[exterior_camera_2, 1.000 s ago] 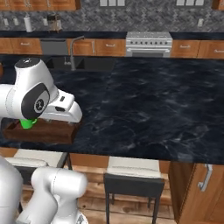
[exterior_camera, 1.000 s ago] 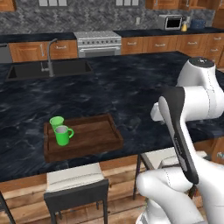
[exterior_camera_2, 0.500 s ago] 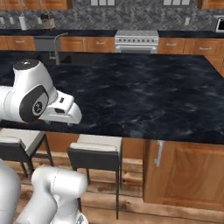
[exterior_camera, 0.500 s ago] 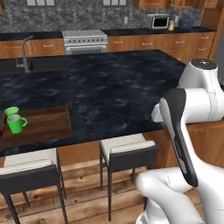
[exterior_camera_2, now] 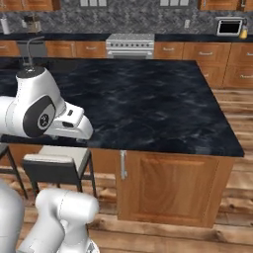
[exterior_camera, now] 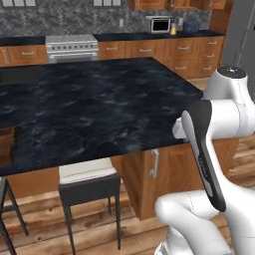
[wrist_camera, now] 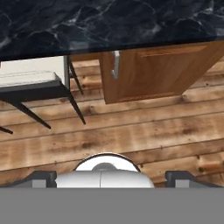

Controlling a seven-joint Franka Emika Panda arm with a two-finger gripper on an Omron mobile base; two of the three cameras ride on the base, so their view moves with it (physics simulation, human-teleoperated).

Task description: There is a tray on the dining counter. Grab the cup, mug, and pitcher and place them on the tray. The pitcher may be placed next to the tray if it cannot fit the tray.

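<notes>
While the arm stood folded at the counter's near edge, the following was noted
Dining counter: one broad black stone-look top with pale veining, smooth, square-cornered at its right end; seen again in the right base view and along the top of the hand view
Tray: one dark brown wooden corner lay on the counter at the far left edge of the left base view, cut off by the frame; its contents could not be told
Gripper: one, its two dark tips spread wide at the bottom corners of the hand view, nothing between them, pointed down at the floor
Stools: two in the left base view, one only dark legs cut off at the left edge, the other a pale cushion on a dark frame with thin dark legs, tucked under the overhang
Cabinet: one warm wood door with a metal handle, under the counter's right end
Floor: wooden planks, knotty grain
Back wall: one steel range, one microwave
</notes>
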